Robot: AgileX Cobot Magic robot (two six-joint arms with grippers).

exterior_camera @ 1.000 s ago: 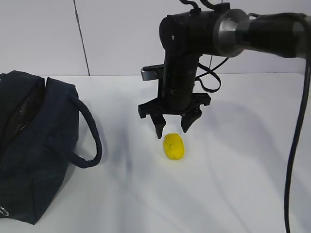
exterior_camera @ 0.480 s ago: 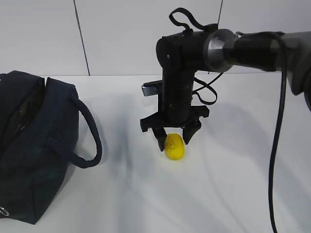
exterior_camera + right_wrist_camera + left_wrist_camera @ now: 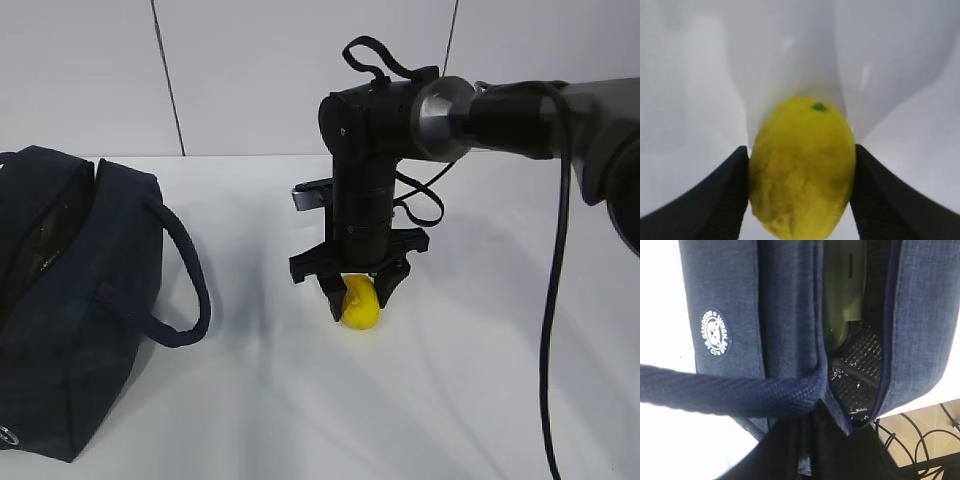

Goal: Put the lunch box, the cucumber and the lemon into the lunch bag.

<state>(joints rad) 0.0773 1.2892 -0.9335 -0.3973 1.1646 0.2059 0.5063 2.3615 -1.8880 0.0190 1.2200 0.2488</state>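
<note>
1. Right gripper [image 3: 355, 298] down at the white tabletop [image 3: 470, 380], pointing straight down from a black arm reaching in from the right of the exterior view.
2. Lemon [image 3: 360, 303] sitting between the two fingers [image 3: 715, 200], on the tabletop near the middle of the exterior view.
3. In the right wrist view, both finger pads pressed right against the lemon's flanks, one on each side; pinching the lemon, with its small green stem spot [image 3: 818, 106] facing the camera.
4. Lemon apparently resting on the tabletop; whether lifted clear, cannot tell.
5. Lunch bag [image 3: 70, 300] at the left edge of the exterior view, well apart from the lemon, dark navy, one loop handle [image 3: 185, 270] arching out toward the middle.
6. Bag top unzipped in the left wrist view, silver foil lining [image 3: 860, 370] showing inside.
7. Lunch box [image 3: 842, 295] already in the bag, its pale green lid visible through the opening.
8. Round white logo [image 3: 715, 333] on the bag's outer wall.
9. Left gripper hidden below a bag handle strap [image 3: 730, 395] crossing the left wrist view; pressed together.
10. Cucumber not made out in any view.
</note>
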